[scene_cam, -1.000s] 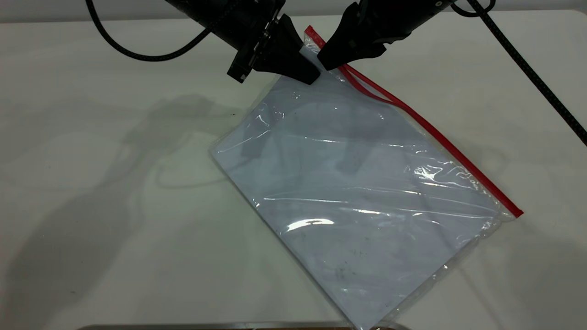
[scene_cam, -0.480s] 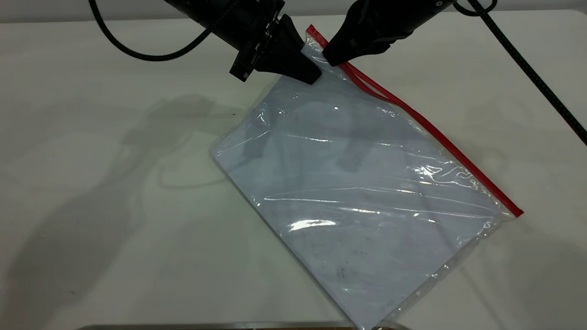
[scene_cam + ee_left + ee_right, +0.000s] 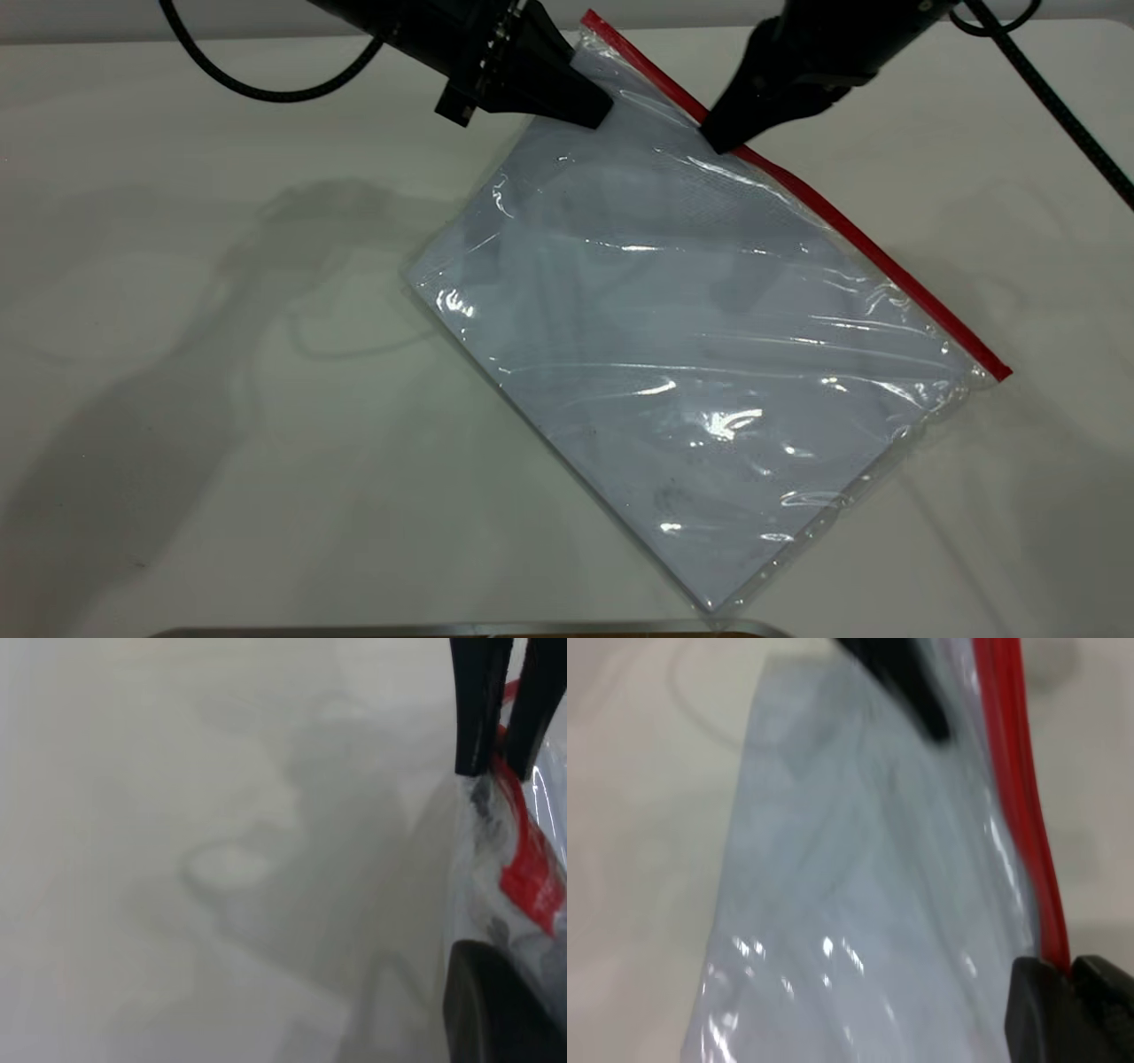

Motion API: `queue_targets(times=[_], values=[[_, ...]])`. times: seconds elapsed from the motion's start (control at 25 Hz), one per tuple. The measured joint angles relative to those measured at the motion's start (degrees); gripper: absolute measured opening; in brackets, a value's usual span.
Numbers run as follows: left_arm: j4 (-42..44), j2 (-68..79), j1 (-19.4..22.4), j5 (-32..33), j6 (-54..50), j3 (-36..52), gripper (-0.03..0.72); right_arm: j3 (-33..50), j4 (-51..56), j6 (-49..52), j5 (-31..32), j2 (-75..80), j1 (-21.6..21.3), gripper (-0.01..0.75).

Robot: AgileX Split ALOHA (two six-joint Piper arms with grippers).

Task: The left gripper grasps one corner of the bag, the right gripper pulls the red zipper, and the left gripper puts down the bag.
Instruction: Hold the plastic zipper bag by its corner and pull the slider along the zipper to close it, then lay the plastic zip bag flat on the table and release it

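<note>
We are pulling the red zipper (image 3: 850,232): our left gripper (image 3: 595,113) is pinching the bag (image 3: 691,354) by its far corner (image 3: 595,35), lifting it, while our right gripper (image 3: 719,142), clamped on the strip, is sliding away from that corner. Next we judge a steady pull toward the strip's other end.

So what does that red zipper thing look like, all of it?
The red zipper is a thin, shiny red plastic strip along one long edge of the clear bag, slanting across the table. The right gripper is pinched on it partway along; the left gripper holds the bag's raised corner near its upper end.
</note>
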Motion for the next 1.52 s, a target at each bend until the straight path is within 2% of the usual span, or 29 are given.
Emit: queue_targets(times=[0.28, 0.44, 0.72, 1.04, 1.2, 1.36, 1.48, 1.52], values=[[-0.3, 0.0, 2.5, 0.0, -3.8, 0.0, 0.053, 0.0, -13.1, 9.1, 7.0, 0.0, -2.6, 0.035], [0.3, 0.0, 3.3, -2.4, -7.6, 0.0, 0.053, 0.0, -20.0, 15.6, 12.1, 0.0, -3.2, 0.035], [7.8, 0.0, 3.6, -4.9, -13.2, 0.0, 0.053, 0.0, -31.8, 28.9, 17.8, 0.0, -3.3, 0.036], [12.3, 0.0, 3.7, -5.0, -15.8, 0.0, 0.053, 0.0, -34.8, 33.8, 19.0, 0.0, -3.3, 0.038], [12.8, 0.0, 3.7, -5.1, -15.9, 0.0, 0.055, 0.0, -34.6, 34.7, 16.0, 0.0, -3.3, 0.051], [14.2, 0.0, 3.8, -6.3, -16.4, 0.0, 0.098, 0.0, -33.5, 34.9, 11.9, 0.0, -3.3, 0.116], [15.2, 0.0, 4.0, -8.0, -19.0, 0.0, 0.200, -0.5, -33.4, 34.9, 9.6, 0.0, -3.3, 0.239], [15.1, 0.0, 4.1, -8.8, -20.3, 0.0, 0.258, -0.8, -33.4, 34.9, 8.2, 0.0, -3.3, 0.289]])
